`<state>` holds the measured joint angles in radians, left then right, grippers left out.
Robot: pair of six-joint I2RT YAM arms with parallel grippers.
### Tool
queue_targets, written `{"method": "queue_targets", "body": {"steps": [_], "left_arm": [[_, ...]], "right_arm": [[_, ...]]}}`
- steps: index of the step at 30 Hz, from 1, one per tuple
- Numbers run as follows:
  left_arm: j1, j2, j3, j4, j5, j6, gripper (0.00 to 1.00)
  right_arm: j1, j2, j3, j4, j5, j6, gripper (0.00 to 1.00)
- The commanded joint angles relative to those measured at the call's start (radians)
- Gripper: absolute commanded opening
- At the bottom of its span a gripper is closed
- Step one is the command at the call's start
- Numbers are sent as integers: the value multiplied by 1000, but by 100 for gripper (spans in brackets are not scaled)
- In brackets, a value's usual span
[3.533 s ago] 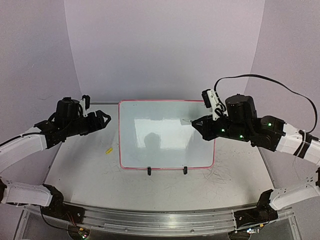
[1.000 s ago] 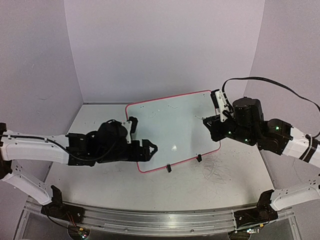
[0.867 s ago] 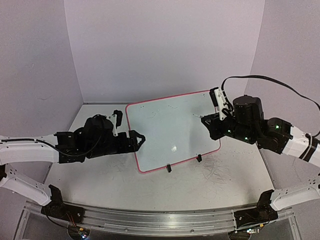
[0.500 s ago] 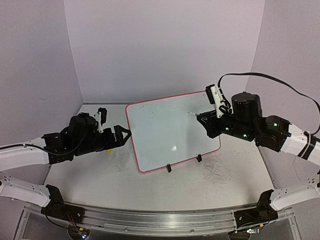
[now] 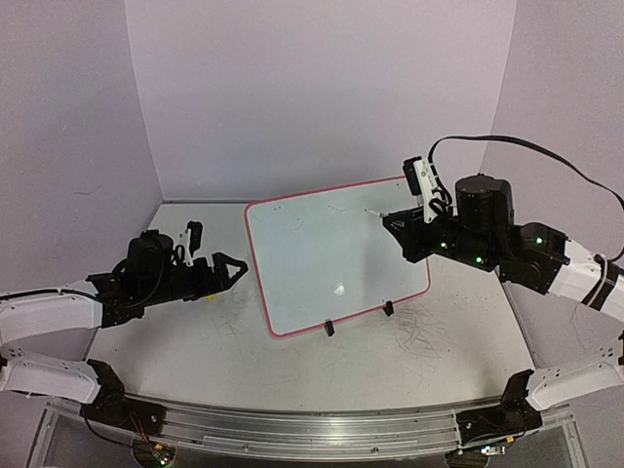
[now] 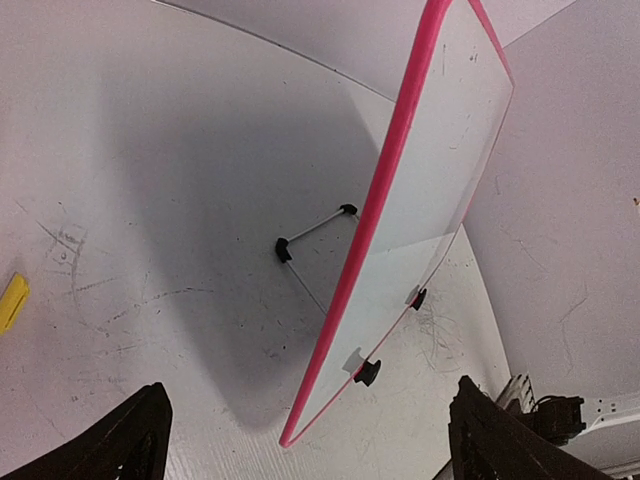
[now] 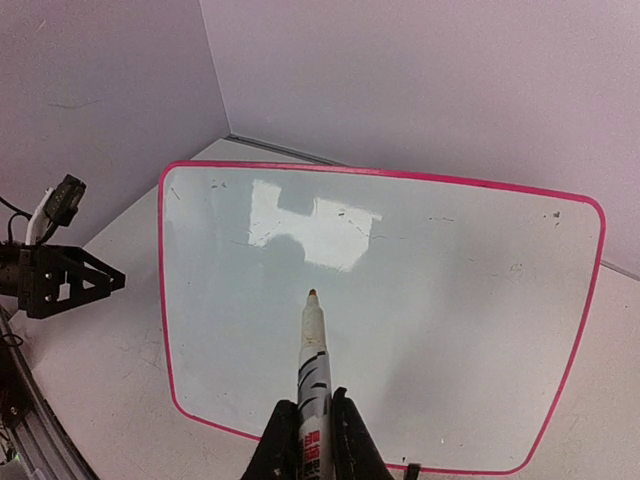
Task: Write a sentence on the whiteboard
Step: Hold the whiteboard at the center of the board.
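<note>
The whiteboard [image 5: 331,253] stands on the table, turned at an angle, with its red-pink rim and two black clip feet. It also shows in the left wrist view [image 6: 430,190] edge-on and in the right wrist view [image 7: 400,300] face-on. No yellow-green sentence shows on it, only small dark specks. My right gripper [image 5: 402,232] is shut on a white marker [image 7: 313,370] whose bare tip points at the board's face, a little off it. My left gripper [image 5: 234,265] is open and empty, left of the board's left edge.
A small yellow piece [image 6: 12,300] lies on the table left of the board, likely a marker cap. Grey scribble marks [image 5: 424,336] cover the table right of the board. The board's wire stand [image 6: 310,235] props it from behind. Purple walls close in the back and sides.
My left arm has drawn back to the left, away from the board's left edge. The board was turned from straight to angled. My right gripper with the marker has risen slightly toward the board's upper right.
</note>
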<state>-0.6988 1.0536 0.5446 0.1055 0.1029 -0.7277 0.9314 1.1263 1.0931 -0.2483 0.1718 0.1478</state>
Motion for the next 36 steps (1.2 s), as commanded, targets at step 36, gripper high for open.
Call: {"method": "queue_targets", "body": {"steps": [36], "left_arm": [[47,85,-77,468,70,25,83]], "right_arm": [[35,179,120,164,-205,-317,0]]}}
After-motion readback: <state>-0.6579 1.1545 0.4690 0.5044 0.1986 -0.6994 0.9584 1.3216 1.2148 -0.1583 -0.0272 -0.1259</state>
